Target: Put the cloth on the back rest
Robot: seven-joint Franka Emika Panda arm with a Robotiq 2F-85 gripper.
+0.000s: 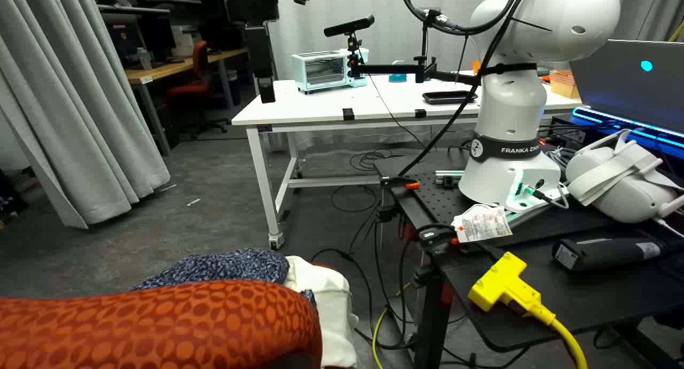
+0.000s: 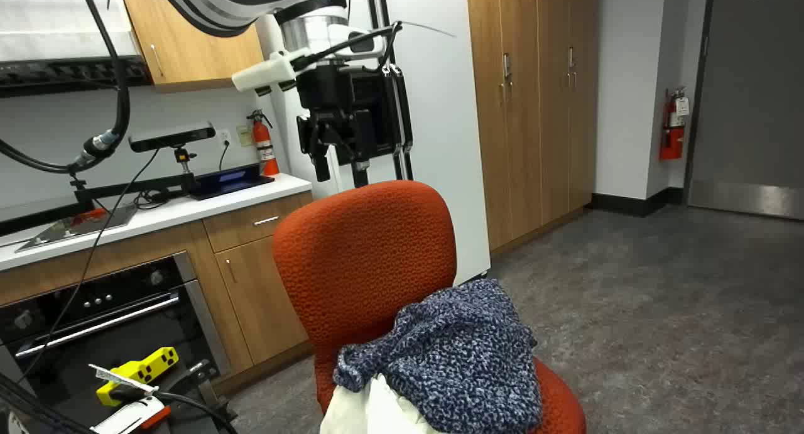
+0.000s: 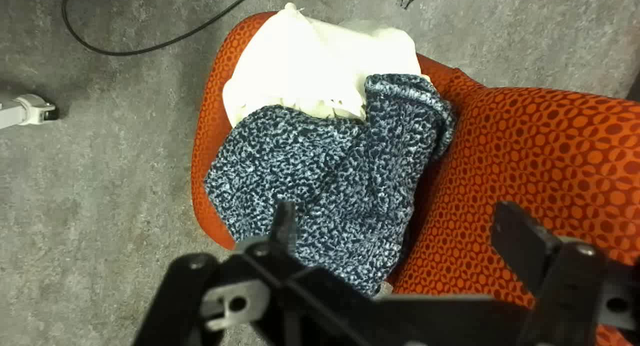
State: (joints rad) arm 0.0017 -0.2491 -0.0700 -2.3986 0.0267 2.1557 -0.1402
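Note:
The cloth, dark navy with pale speckles, lies bunched on the chair seat; it shows in both exterior views (image 1: 214, 267) (image 2: 465, 358) and in the wrist view (image 3: 320, 176). The orange-red back rest (image 2: 370, 258) stands beside it, also in an exterior view (image 1: 160, 326) and at the right of the wrist view (image 3: 550, 150). My gripper (image 2: 341, 170) is open and empty, above the chair. In the wrist view my gripper (image 3: 395, 211) has one finger over the cloth and the other over the back rest, apart from both. The back rest hides part of the cloth in an exterior view.
Cream-white fabric (image 3: 320, 60) lies on the seat (image 3: 210, 186), partly under the cloth. A black table (image 1: 534, 326) bears the robot base and a yellow power block (image 1: 497, 283). A white table (image 1: 320, 110) and a kitchen counter (image 2: 251, 198) stand farther off.

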